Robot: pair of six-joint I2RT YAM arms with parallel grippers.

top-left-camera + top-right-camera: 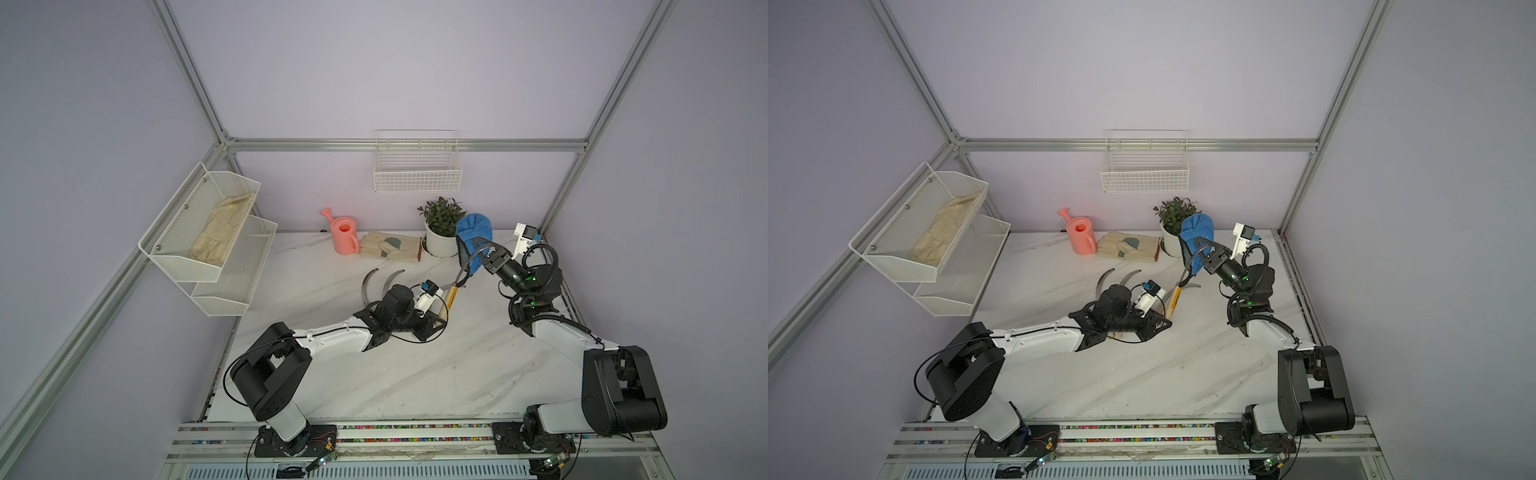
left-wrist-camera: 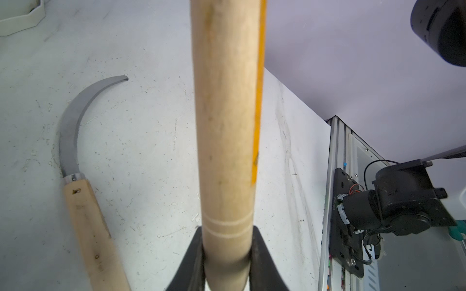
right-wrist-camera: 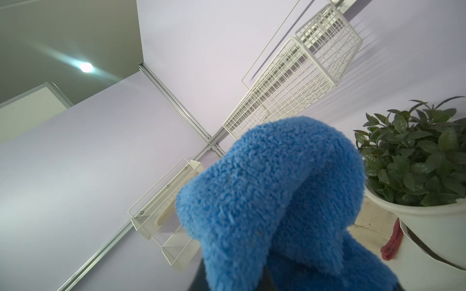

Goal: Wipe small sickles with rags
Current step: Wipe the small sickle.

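Robot lab cell (aluminium frame [image 1: 407,144])

The left arm [image 1: 328,338] hides two sickles' [image 1: 365,283] handles; the held sickle [image 2: 224,126] runs off frame.

The left arm [image 1: 332,341] and right arm [image 1: 559,332] are made of white shells joined by black joints. Thin black cables [image 1: 225,376] are looped beside them. Green lights [image 1: 529,277] are lit on the right arm. Black base plates [image 1: 322,434] are bolted to the rail [image 1: 415,437].
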